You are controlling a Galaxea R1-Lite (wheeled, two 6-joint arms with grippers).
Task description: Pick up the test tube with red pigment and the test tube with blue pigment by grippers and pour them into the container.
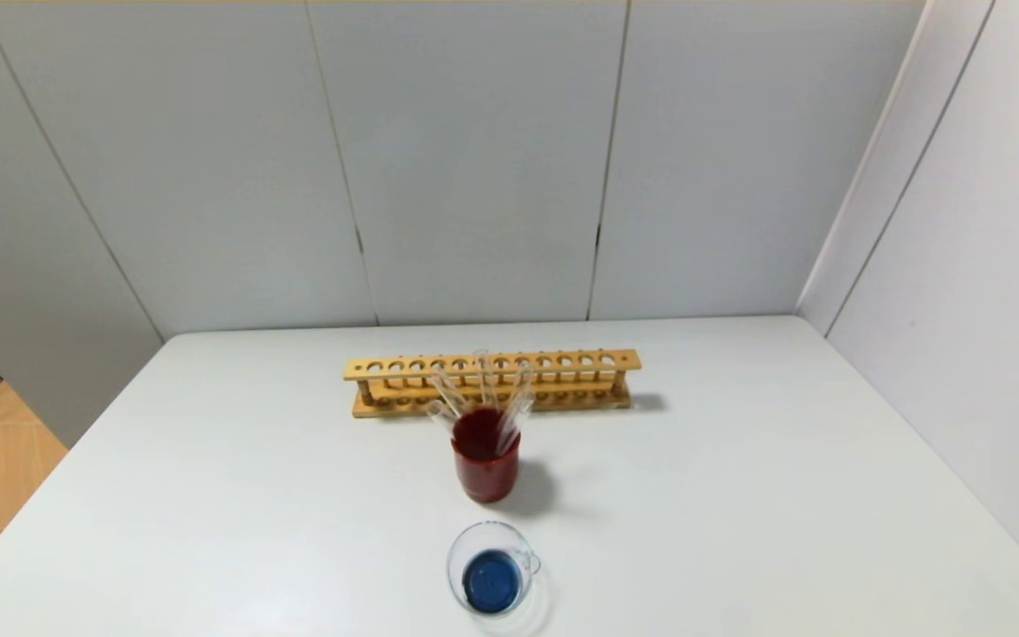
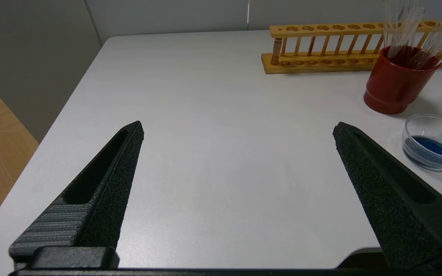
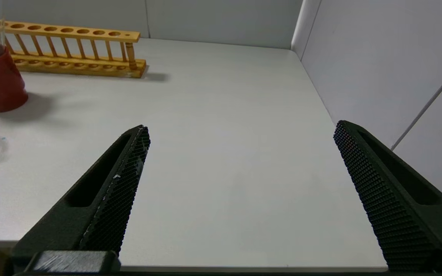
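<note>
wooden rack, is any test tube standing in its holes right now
No, the wooden rack has empty holes; the tubes lean in the red cup in front.

container (image 1: 492, 579) before cup (image 1: 485, 469), rack (image 1: 492, 382) behind

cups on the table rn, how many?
2. The dark red cup stands in front of the wooden rack, holding glass tubes. The clear glass cup, blue liquid inside, sits nearer the robot. Nothing looks hidden.
</note>
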